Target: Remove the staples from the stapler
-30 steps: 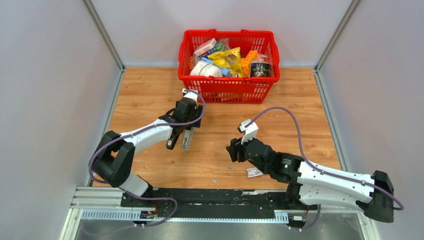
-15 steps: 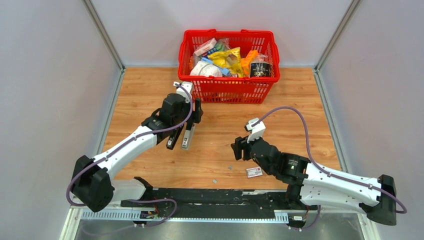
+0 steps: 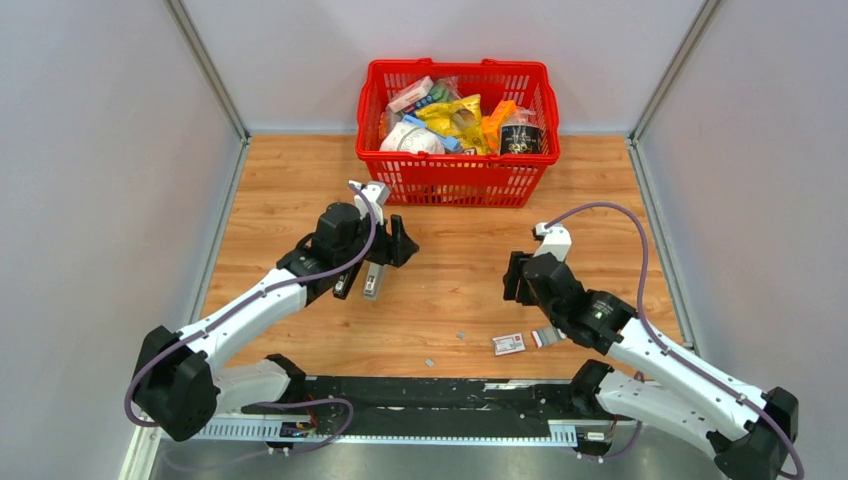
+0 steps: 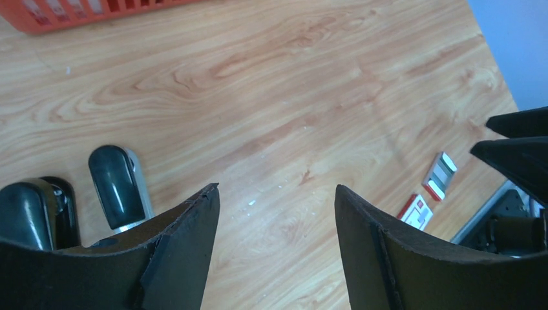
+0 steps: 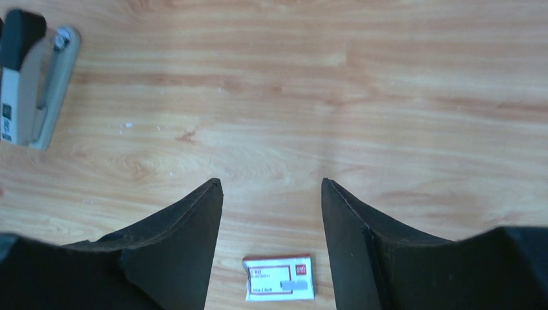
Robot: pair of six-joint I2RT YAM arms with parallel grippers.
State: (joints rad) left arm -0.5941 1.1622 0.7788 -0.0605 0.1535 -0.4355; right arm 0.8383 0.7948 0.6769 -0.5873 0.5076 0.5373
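Right gripper (image 5: pixel 271 187) withdrew rightward, spread, empty; left gripper (image 4: pixel 276 190) spread over part-hidden stapler (image 3: pixel 373 281); staples (image 3: pixel 461 335) barely discernible.

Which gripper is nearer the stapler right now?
Left. The left gripper hovers open close beside the stapler, near its far end, not gripping it. The right gripper, also open, sits well off to the stapler's right.

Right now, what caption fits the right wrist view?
Open right gripper above wooden table; white-and-red box at bottom edge, stapler at upper left.
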